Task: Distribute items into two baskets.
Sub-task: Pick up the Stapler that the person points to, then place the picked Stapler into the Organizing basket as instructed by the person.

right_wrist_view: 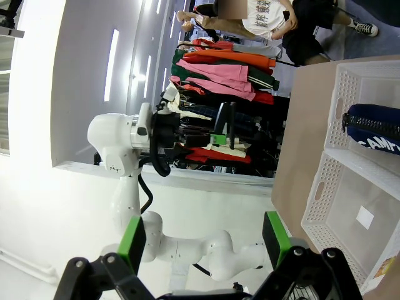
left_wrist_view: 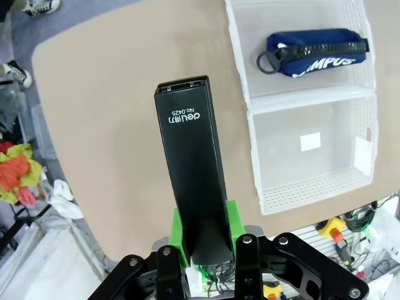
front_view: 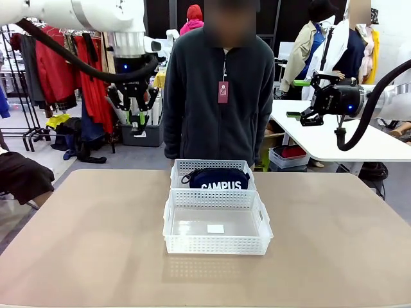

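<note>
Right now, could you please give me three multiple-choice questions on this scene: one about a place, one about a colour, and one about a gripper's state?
1. Where does the CAMPUS pouch lie? A on the tabletop; B in the far basket; C on the floor.
2. What colour is the stapler in the left gripper? A red; B white; C black.
3. How is the right gripper? A open and empty; B shut on the pouch; C shut on the stapler.
Key: 1 B, the pouch sits inside the basket nearest the person. 2 C, its body is black with white print. 3 A, its green pads stand wide apart with nothing between them.
</note>
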